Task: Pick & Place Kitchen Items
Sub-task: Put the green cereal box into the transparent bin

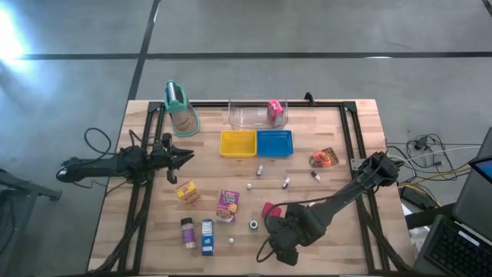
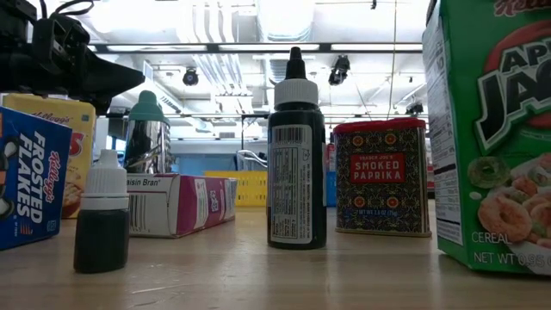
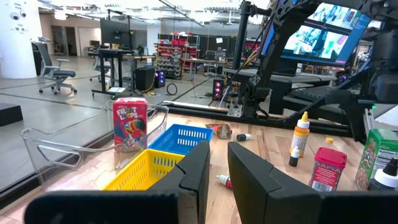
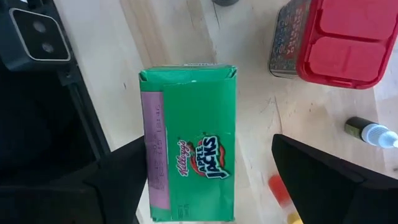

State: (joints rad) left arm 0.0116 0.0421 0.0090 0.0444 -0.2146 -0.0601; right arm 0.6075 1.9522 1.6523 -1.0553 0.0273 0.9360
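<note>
**Right end effector spread over the Apple Jacks box**

High view: the right end effector (image 1: 283,240) hangs low near the tabletop's (image 1: 338,185) front edge, right of middle, hiding the green box under it; the left end effector (image 1: 183,157) waits over the left side, beside the tan container (image 1: 181,109); other cartons lie along the front-left, a Froot Loops box (image 1: 274,111) stands in the clear bin (image 1: 246,115) at the back edge, and yellow (image 1: 237,143) and blue (image 1: 274,143) trays sit just in front of it.

Low view: the Apple Jacks box (image 2: 491,138) stands upright at the near edge, next to a paprika tin (image 2: 381,176) and a dark bottle (image 2: 296,155).

Left wrist view: the left fingers (image 3: 199,174) are nearly closed on nothing, a narrow gap between them.

Right wrist view: the box (image 4: 189,143) sits directly below the right end effector (image 4: 211,180), between its widely parted fingers (image 4: 323,174), not yet touched; the box's long axis runs along the gap, so the fingers would close across its narrow width; the right arm is plainly nearer.
</note>
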